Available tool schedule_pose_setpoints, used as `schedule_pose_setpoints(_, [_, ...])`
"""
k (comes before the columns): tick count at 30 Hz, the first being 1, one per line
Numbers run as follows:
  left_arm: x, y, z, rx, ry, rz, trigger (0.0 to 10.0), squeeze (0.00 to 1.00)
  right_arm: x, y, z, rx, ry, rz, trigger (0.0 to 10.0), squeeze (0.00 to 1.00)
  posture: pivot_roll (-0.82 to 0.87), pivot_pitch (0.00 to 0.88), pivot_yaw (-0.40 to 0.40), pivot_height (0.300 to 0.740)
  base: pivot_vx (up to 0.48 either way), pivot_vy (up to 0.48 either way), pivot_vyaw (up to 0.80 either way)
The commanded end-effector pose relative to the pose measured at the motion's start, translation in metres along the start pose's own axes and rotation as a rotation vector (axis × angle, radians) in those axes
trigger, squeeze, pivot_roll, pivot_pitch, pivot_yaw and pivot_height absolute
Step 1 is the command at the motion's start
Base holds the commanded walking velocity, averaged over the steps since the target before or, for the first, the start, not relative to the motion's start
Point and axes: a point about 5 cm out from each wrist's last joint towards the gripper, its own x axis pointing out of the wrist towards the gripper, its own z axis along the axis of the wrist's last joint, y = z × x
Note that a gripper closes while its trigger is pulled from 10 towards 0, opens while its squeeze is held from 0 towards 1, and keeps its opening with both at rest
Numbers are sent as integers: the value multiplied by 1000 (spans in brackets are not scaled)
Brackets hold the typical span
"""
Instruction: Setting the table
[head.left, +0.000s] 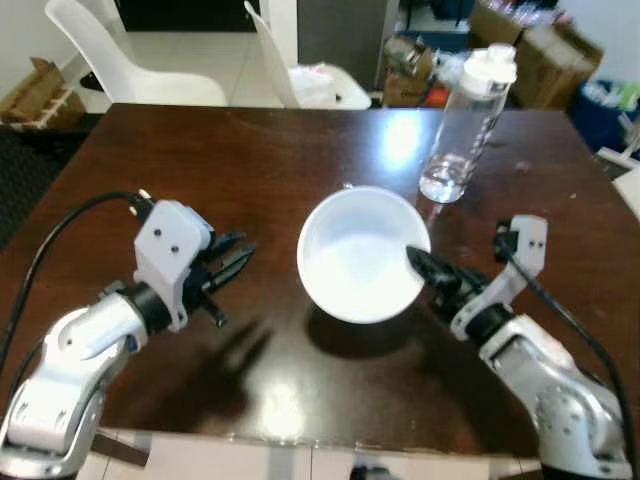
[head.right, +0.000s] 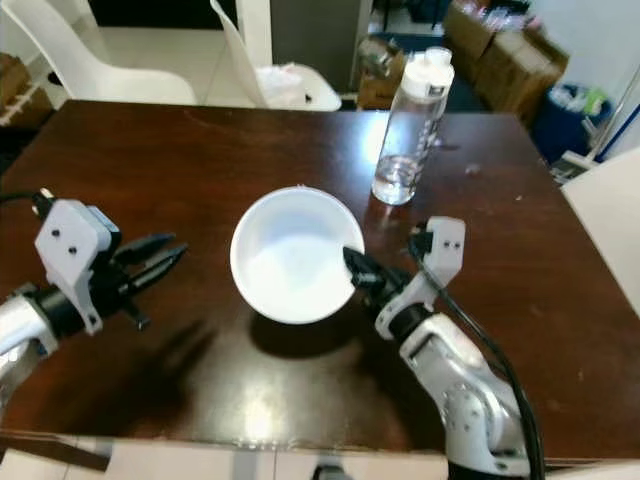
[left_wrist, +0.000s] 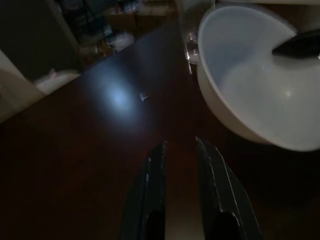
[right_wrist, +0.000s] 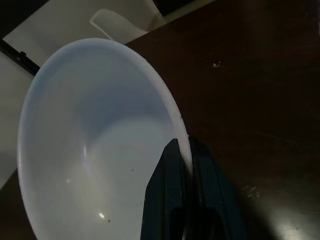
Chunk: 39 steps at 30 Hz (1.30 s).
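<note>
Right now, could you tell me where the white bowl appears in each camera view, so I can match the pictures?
Left eye: the white bowl sits centre, on the brown table.
Right eye: centre-left.
Left wrist: upper right.
Right wrist: left and centre, rim pinched by the right tool.
Shared landmark: the clear water bottle behind the bowl.

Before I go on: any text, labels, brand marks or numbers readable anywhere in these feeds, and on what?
No readable text in any view.
White bowl, held at its rim by the right claw: plain, no marking.
Clear water bottle with white cap: no label visible.
Boxes and clutter behind the table: any print is too blurred and small to read.
Left claw housing: no lettering visible.
</note>
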Motion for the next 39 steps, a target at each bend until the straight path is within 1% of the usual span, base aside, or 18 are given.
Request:
schedule_pose_setpoints(1, [-8,5,-1,-3,22,-8,10000,0,0,4,-5,28,46,20,10000,0,-24,71,78,740,0,0,0])
schedule_pose_setpoints(2, [-8,5,-1,-3,22,-8,10000,0,0,4,-5,28,46,20,10000,0,-24,71,78,740,0,0,0])
schedule_pose_setpoints(4, [-15,11,2,17,38,-29,10000,0,1,11,-8,66,84,58,10000,0,-17,71,74,740,0,0,0])
schedule_pose_setpoints(5, [-23,16,6,36,61,-58,10000,0,0,20,-13,101,153,108,10000,0,-12,71,72,740,0,0,0])
schedule_pose_setpoints(6, [-25,17,6,42,71,-69,10000,0,0,23,-17,122,184,122,10000,0,-10,72,71,740,0,0,0])
schedule_pose_setpoints(9, [-29,14,5,47,89,-100,10000,0,3,29,-25,186,240,151,10000,0,-10,72,70,740,0,0,0])
schedule_pose_setpoints(12, [-31,9,5,42,94,-130,10000,0,11,31,-32,252,287,148,10000,0,-3,72,65,740,0,0,0])
schedule_pose_setpoints(17, [-36,11,10,41,90,-137,10000,0,19,30,-42,256,348,131,10000,0,9,72,58,740,0,0,0])
schedule_pose_setpoints(20, [-45,18,17,47,102,-153,10000,0,25,31,-51,266,426,113,10000,0,20,73,50,740,0,0,0])
schedule_pose_setpoints(22, [-47,19,19,57,112,-158,10000,0,26,33,-53,260,452,118,10000,0,24,73,46,740,0,0,0])
schedule_pose_setpoints(27, [-48,18,19,59,116,-161,10000,0,26,37,-56,269,484,137,10000,0,32,79,39,740,0,0,0])
schedule_pose_setpoints(32, [-47,13,18,50,118,-171,10000,0,25,40,-66,270,538,140,10000,0,36,84,34,740,0,0,0])
schedule_pose_setpoints(33, [-46,12,17,47,119,-175,10000,0,24,41,-68,268,550,143,10000,59,37,84,31,740,0,0,0])
schedule_pose_setpoints(34, [-46,11,17,45,119,-177,10000,0,24,41,-70,266,557,144,10000,59,37,84,31,740,0,0,0])
schedule_pose_setpoints(35, [-47,11,17,42,121,-179,10000,0,23,41,-71,263,568,142,10000,255,36,85,29,740,0,0,0])
schedule_pose_setpoints(37, [-46,10,16,39,121,-182,10000,0,22,41,-74,262,582,135,10000,341,36,86,28,740,0,0,0])
schedule_pose_setpoints(38, [-46,9,16,38,120,-182,10000,0,22,41,-74,262,584,133,10000,341,36,86,28,740,0,0,0])
schedule_pose_setpoints(39, [-46,9,16,37,120,-183,10000,0,22,41,-75,262,586,131,10000,412,35,88,28,740,0,0,0])
